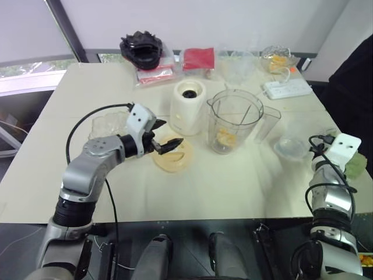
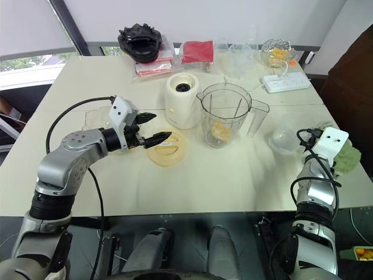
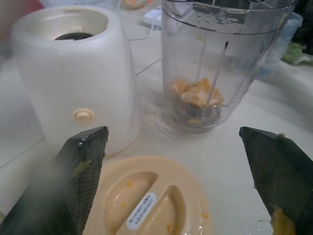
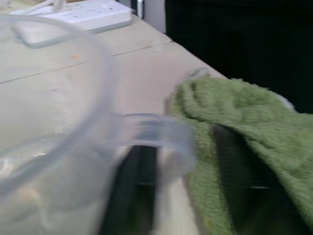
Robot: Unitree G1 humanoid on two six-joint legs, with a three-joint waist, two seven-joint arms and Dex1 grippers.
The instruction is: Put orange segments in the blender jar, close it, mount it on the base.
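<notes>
The clear blender jar (image 1: 234,116) stands uncovered mid-table with orange segments (image 3: 198,92) at its bottom. The white blender base (image 1: 187,107) stands just left of it. A cream lid (image 1: 173,155) lies flat in front of the base. My left gripper (image 1: 166,135) hovers open just above the lid with nothing between its fingers (image 3: 83,171), which carry bits of orange pulp. At the table's right edge, my right gripper (image 4: 185,161) is low and closing, between a clear bowl (image 1: 289,146) and a green cloth (image 1: 354,166).
A white power strip (image 1: 287,88) lies at the back right, near a bowl of orange pieces (image 1: 277,59). Along the far edge sit a black object (image 1: 141,49), a red packet (image 1: 198,58) and clear containers (image 1: 236,67). A clear (image 1: 108,123), bumpy plastic dish lies behind my left wrist.
</notes>
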